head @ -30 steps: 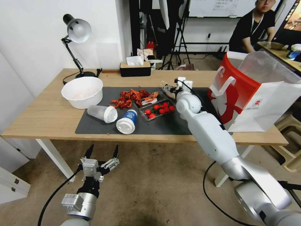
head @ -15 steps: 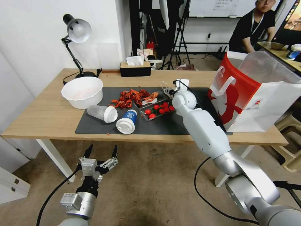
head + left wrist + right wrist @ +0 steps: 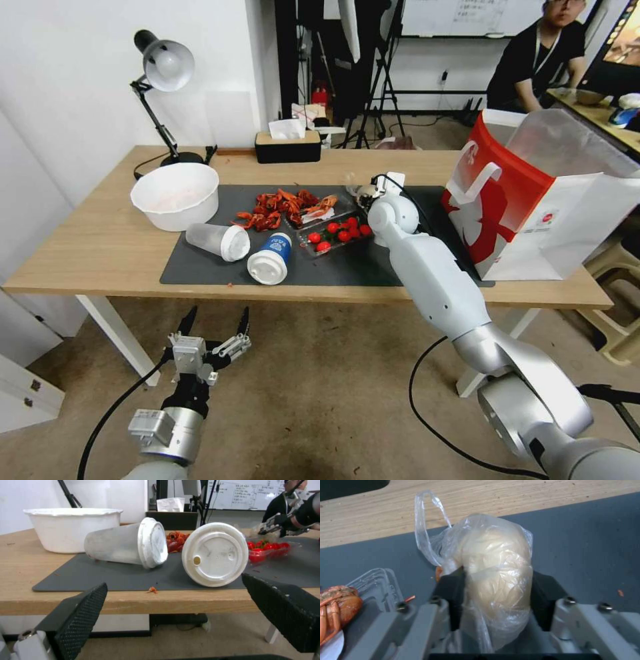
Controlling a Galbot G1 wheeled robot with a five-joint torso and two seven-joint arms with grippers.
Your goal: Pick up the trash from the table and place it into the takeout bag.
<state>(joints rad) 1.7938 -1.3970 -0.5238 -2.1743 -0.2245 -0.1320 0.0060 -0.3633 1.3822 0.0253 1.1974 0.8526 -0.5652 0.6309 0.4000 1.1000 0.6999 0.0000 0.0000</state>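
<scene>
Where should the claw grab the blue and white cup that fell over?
Probably around its middle, from above. The blue-white cup lies on its side on the dark mat, lid facing the table's front edge, so its round wall is the free part. The frosted cup lies close beside it, so come straight down. The left claw is held open in front of the table.

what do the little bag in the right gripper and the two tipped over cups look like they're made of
Small bag, pinched in the right gripper: thin clear plastic film, glossy and wrinkled. Frosted cup: seemingly translucent matte plastic, cloudy wall. Blue-white cup: likely printed paper; its white lid looks like moulded plastic.
</scene>
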